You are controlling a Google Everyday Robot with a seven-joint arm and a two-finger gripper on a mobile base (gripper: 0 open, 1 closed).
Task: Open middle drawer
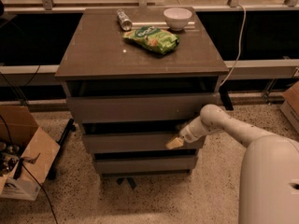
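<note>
Indoors, terrazzo (140, 204), end effector (175, 143) at middle drawer (126, 143)

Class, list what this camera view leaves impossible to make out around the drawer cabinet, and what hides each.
- Middle drawer inside: camera view, hidden behind its front, in shadow.
- Gripper, at that front's right end: contact unclear, camera view, dim.
- Cardboard box: camera view, cut off by left edge.
- Can label: camera view, too small.

Cabinet top (93, 55) carries can (124, 19), bowl (177, 17), green bag (152, 38); hand (175, 143) at middle drawer (126, 142).
</note>
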